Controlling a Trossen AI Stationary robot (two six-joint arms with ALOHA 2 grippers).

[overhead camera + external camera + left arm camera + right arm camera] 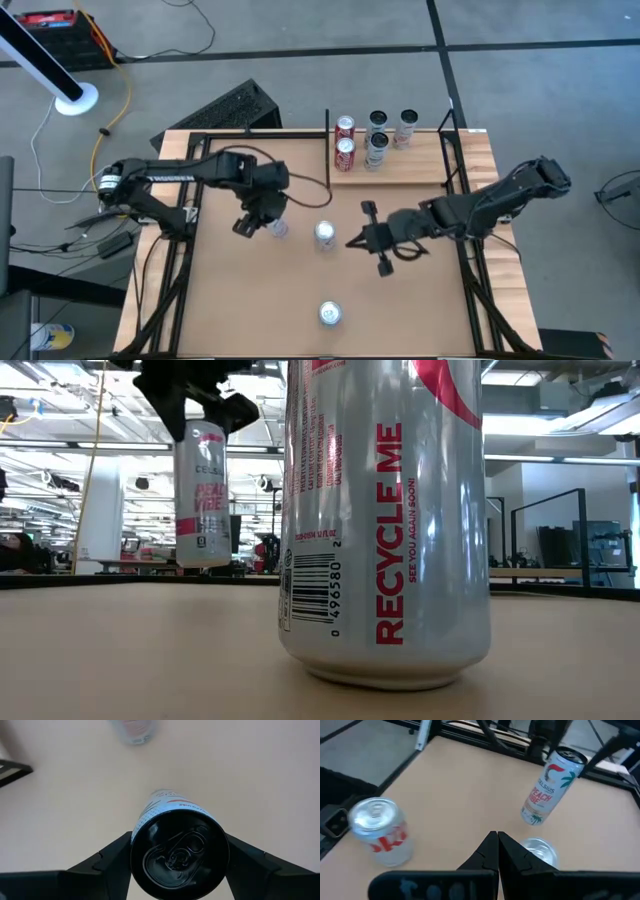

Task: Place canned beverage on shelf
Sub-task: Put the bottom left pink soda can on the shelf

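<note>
The left gripper (262,222) holds a tall silver can (201,493) by its upper end, its jaws pressed to either side of the body just under the dark top; the low view shows this can hanging upright, clear of the bench (250,310); from above it sits left of the bench's middle. The right gripper (362,240) hovers over the bench's middle, toward the right edge, jaws closed tight with nothing between them. A second can (325,235) stands upright between the two grippers; a third can (330,314) stands near the front edge, filling the low view. The shelf (410,170), a pale board with a black upright bar (328,145) on its left end, lies along the back edge toward the right corner; five cans (374,138) stand on it.
</note>
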